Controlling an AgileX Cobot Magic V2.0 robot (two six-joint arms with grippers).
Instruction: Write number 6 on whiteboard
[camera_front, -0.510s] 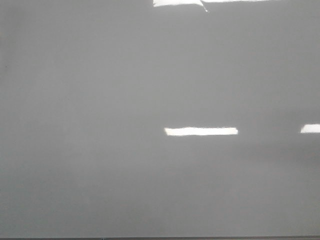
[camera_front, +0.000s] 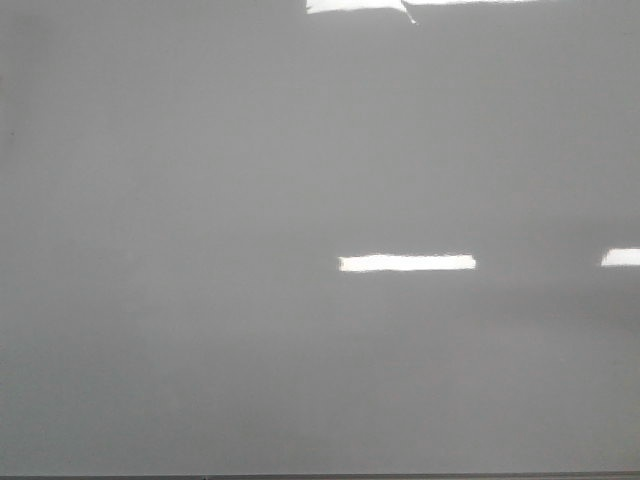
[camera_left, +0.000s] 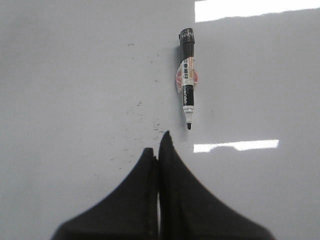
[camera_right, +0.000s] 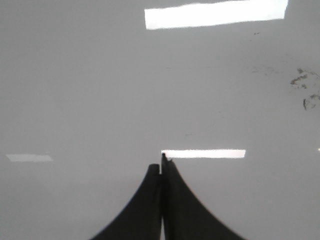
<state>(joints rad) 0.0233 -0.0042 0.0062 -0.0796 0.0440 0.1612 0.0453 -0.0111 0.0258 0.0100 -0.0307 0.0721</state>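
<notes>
Lying uncapped: marker (camera_left: 187, 77) on whiteboard (camera_left: 75, 75) | label print unreadable, possibly Chinese

Grey-white whiteboard (camera_left: 75, 75), faint dark specks; black-and-white marker (camera_left: 187, 77), orange-red patch behind it; black left gripper (camera_left: 159, 150).

Our front view faces forward and sees only the whiteboard (camera_front: 200, 300), its dark edge along the bottom. Our two wrist views look down over closed fingers at the same board, fairly close; the left one takes in a marker (camera_left: 187, 77). Where these patches overlap we cannot tell.
</notes>
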